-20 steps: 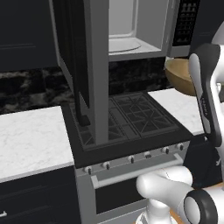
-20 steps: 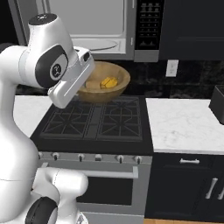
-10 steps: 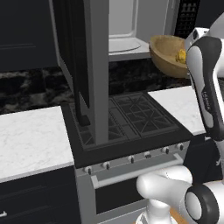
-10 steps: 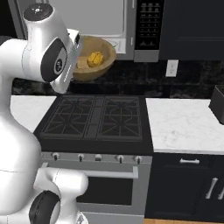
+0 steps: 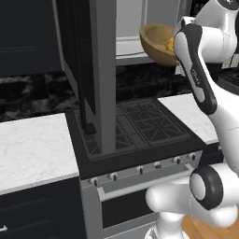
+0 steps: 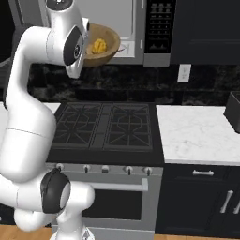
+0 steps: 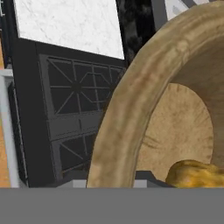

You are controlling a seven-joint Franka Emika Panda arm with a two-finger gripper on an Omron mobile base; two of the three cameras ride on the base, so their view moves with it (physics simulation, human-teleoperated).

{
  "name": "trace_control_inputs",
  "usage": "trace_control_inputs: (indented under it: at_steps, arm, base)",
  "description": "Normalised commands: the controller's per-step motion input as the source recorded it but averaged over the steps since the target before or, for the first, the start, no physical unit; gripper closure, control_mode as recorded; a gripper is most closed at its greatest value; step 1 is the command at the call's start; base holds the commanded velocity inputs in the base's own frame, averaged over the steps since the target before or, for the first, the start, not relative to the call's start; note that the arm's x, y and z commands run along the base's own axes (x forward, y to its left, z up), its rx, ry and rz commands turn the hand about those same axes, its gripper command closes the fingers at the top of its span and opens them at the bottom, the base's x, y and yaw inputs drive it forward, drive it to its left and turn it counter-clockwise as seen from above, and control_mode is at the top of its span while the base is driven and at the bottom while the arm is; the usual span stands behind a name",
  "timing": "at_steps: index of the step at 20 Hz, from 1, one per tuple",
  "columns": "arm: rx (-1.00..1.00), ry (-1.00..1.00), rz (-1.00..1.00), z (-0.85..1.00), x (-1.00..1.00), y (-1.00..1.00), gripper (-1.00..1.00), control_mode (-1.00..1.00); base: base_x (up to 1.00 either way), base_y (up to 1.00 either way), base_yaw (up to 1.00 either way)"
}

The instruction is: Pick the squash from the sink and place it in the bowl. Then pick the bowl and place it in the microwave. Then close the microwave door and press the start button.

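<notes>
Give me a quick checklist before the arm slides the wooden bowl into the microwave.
1. Lumpy yellow-orange squash sits inside the round light-brown wooden bowl: ok.
2. Bowl held up off the black stove, at the level of the steel-framed microwave's opening: ok.
3. Dark glass microwave door swung open, clear of the opening: ok.
4. Hand's grip on the bowl rim: cannot tell, fingers hidden.
5. Bowl level: not ok, it looks tilted.

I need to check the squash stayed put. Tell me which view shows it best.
The right base view: the squash sits whole inside the tilted bowl. The left base view shows a sliver behind the arm; the hand view shows its cropped top.
</notes>
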Motion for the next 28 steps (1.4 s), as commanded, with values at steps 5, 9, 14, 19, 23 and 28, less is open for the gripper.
trace_control_inputs:
  at_steps: [5, 9, 14, 19, 23, 28]
  arm:
    - [0.0, 0.0, 0.03, 0.0, 1.0, 0.26, 1.0, -1.0]
    - [-0.01, 0.0, 0.07, 0.0, 1.0, 0.49, 1.0, -1.0]
    - [-0.06, 0.0, 0.1, 0.0, 1.0, 0.38, 1.0, -1.0]
    - [-0.11, -0.01, 0.11, 0.0, 0.9, 0.1, 1.0, -1.0]
    - [-0.14, -0.04, 0.12, 0.0, 0.71, 0.13, 1.0, -1.0]
    - [-0.14, -0.03, 0.13, -0.03, 0.62, 0.17, 1.0, -1.0]
  base:
    - [0.0, 0.0, 0.0]
    - [0.0, 0.0, 0.0]
    - [0.0, 0.0, 0.0]
    - [0.0, 0.0, 0.0]
    - [0.0, 0.0, 0.0]
    - [0.0, 0.0, 0.0]
